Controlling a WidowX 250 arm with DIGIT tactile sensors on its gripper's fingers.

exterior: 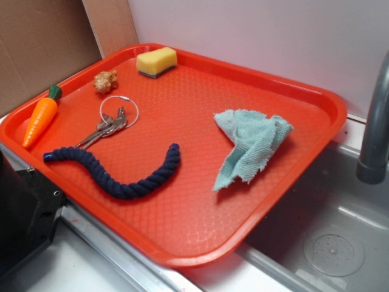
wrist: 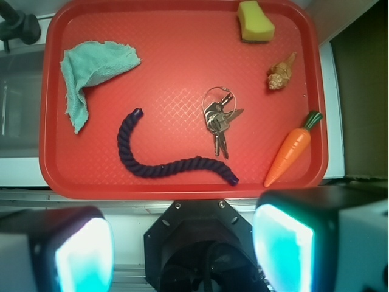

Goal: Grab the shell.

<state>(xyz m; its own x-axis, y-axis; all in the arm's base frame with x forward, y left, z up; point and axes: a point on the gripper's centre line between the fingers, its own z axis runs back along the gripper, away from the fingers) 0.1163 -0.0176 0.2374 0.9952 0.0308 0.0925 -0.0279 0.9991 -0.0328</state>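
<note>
Six things lie on the red tray, and none is in the claw yet — this is the very start, the approach not begun. By the wrist view the claw hangs high, off the tray's near edge, its two pads set wide apart with nothing between them.

From largest down: a teal cloth sits crumpled toward the far left corner, as the wrist camera has it; a dark blue rope curves across the middle toward the near edge; an orange toy carrot lies at the near right corner; a yellow sponge rests at the far right corner; a bunch of keys on a ring lies near the centre. Smallest is the shell — tan and knobbly, along the right edge between sponge and carrot, touching neither.

The next move, I judge, is to travel out over the tray toward its right edge, centre above the shell, and descend with the pads still spread. The small spiky shape leaves little margin, so alignment matters.
</note>
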